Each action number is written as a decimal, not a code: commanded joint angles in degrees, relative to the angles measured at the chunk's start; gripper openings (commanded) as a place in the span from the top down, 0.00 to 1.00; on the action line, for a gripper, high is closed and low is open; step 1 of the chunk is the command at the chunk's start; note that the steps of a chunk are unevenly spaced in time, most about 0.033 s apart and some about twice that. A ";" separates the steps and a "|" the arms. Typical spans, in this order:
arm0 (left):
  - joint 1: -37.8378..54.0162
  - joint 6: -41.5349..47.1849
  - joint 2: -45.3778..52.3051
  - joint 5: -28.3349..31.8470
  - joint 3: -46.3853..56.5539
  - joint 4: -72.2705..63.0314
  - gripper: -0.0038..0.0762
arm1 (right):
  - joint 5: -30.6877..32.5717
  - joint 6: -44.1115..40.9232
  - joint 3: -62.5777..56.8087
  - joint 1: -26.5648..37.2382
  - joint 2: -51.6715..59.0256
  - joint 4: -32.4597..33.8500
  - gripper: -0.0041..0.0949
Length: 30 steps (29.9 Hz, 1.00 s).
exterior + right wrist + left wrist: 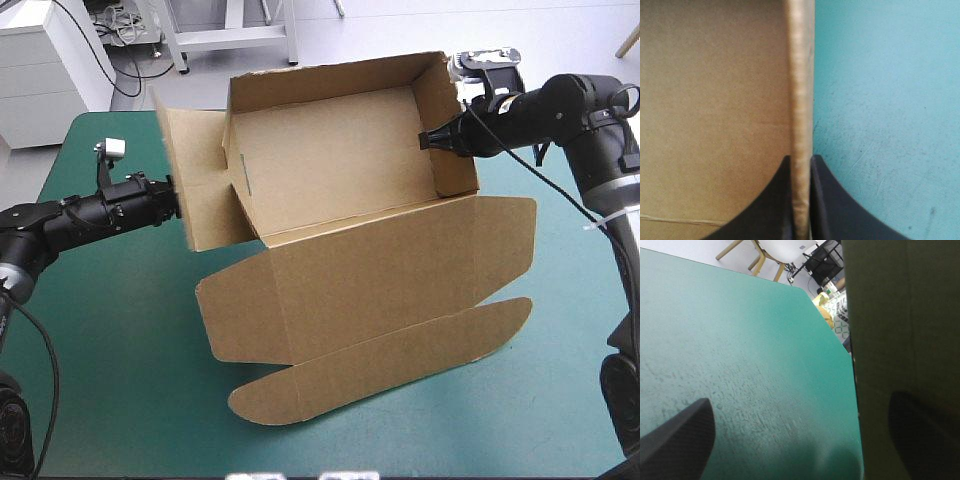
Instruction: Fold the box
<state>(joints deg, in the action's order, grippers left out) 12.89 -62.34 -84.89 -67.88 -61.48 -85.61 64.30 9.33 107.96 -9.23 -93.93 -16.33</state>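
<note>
Lid lies flat toward 6 o'clock on the teal-green cover, with the box tray mid-table beyond it. At its 9 o'clock I read my left gripper wide open at the outside of a flap. At 2 o'clock my right gripper pinches the wall.

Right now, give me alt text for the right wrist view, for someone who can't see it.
The jaws are shut on a wall edge of the box, seen end-on. Brown board fills one side of that wall, the teal-green cover the other.
</note>
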 commanded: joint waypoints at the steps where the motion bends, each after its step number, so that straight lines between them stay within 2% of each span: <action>1: -2.24 0.74 2.17 -5.48 -3.19 -5.09 0.12 | -4.01 -1.21 1.86 0.20 2.62 -1.52 0.96; 14: -9.09 7.15 2.27 -5.48 -12.56 -3.89 0.14 | -5.28 -2.69 1.76 0.20 2.62 0.70 0.96; 21: -13.15 7.71 2.62 -5.48 -13.31 -5.05 0.14 | -5.28 -2.69 1.76 0.20 2.62 1.09 0.96; 30: -13.40 8.96 3.07 -5.48 -13.31 -7.63 0.14 | -5.28 -2.69 1.76 -0.20 2.62 0.96 0.96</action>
<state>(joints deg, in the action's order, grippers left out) 0.08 -54.08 -84.25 -68.79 -72.92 -87.28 62.93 7.26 107.96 -9.04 -93.93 -12.69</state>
